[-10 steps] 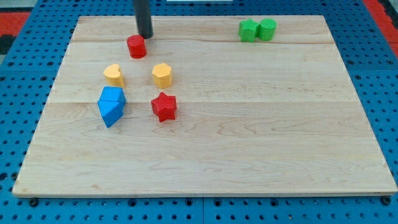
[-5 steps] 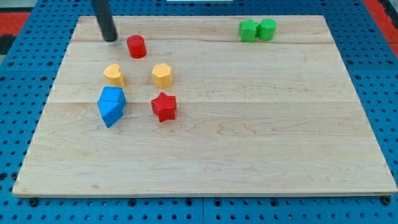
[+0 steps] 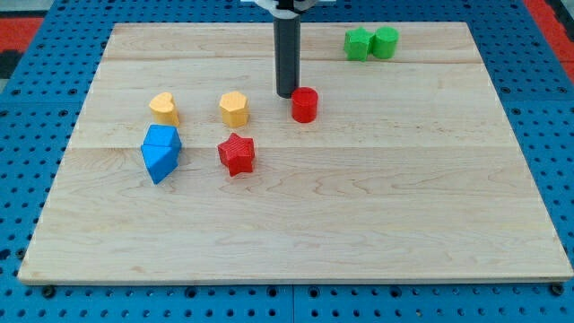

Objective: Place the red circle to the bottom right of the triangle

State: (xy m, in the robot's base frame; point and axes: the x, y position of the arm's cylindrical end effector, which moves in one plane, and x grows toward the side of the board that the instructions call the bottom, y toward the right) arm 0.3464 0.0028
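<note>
The red circle (image 3: 305, 104) lies on the wooden board (image 3: 377, 197) a little above its middle. My tip (image 3: 286, 94) stands just to its upper left, touching or almost touching it. The blue triangle (image 3: 159, 161) lies at the view's left, pressed against a second blue block (image 3: 164, 137) just above it. The red circle is far to the right of the triangle and a little higher in the view.
A red star (image 3: 237, 153) lies right of the blue blocks. A yellow heart (image 3: 164, 108) and a yellow hexagon-like block (image 3: 234, 109) sit above them. Two green blocks (image 3: 359, 43) (image 3: 387, 41) stand together at the top right.
The red circle has slid right and down, from above the yellow blocks to right of the yellow hexagon. My tip went left around it, then followed it to the right.
</note>
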